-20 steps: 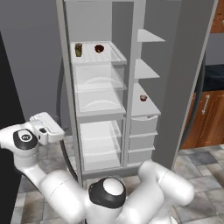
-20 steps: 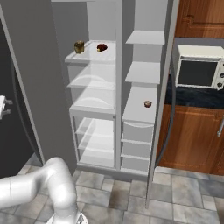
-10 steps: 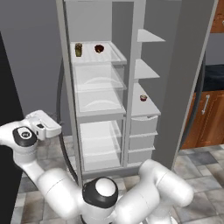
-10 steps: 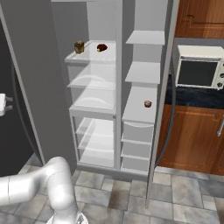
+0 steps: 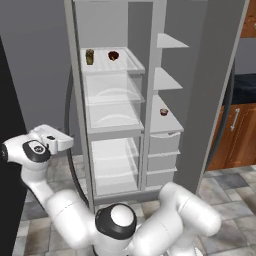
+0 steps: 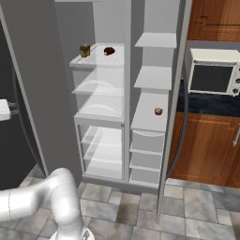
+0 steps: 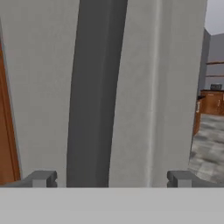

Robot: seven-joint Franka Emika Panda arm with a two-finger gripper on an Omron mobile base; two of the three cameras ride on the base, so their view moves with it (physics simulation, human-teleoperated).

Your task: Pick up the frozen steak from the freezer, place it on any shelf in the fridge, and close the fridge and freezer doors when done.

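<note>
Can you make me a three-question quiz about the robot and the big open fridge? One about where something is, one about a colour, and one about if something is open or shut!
1. Where is the dark red lump?
A. top clear shelf
B. floor
C. bottom drawer

2. What colour is the bar handle before the gripper?
A. dark grey
B. red
C. yellow

3. The gripper is:
A. shut on a jar
B. open, holding nothing
C. shut on the handle

Answers: 1 A, it sits beside the small jar up top. 2 A, hand view shows it dark grey. 3 B, fingertips stand wide apart.
</note>
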